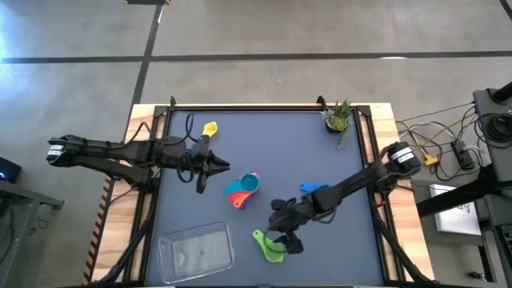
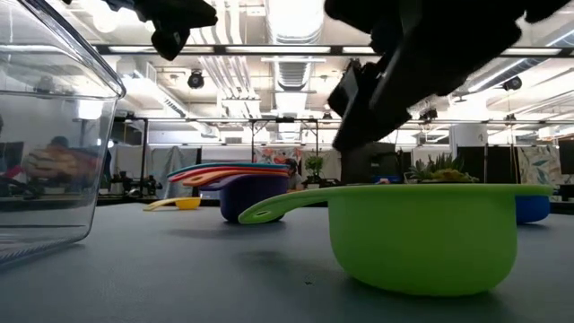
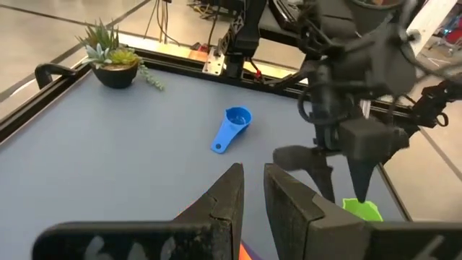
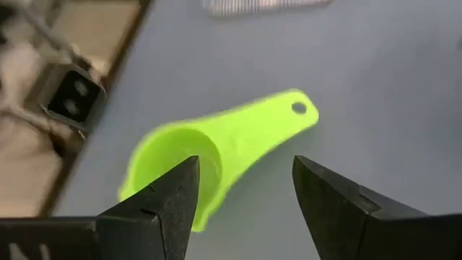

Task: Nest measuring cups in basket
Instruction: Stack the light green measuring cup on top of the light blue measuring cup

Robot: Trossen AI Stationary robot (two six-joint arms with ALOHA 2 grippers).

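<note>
I am holding my right gripper over the green cup, fingers half open and gripping nothing. The cup is lying on the mat between and just beyond my fingertips, its bowl nearer the left finger and its handle running past the right one.

My left gripper is waiting with fingers nearly closed and empty; the yellow cup lies just beside it, and the stack is near its tips.

Progress, as I judge it: the basket is holding no cups. Several cups are already nested in the stack on the mat. The green, blue and yellow cups are lying loose. Everything is left to go into the basket.

The cups are smooth moulded plastic, round-bowled, with flat short handles; the green handle has a hanging hole. The basket is clear, thin-walled, rectangular, with rounded corners.
</note>
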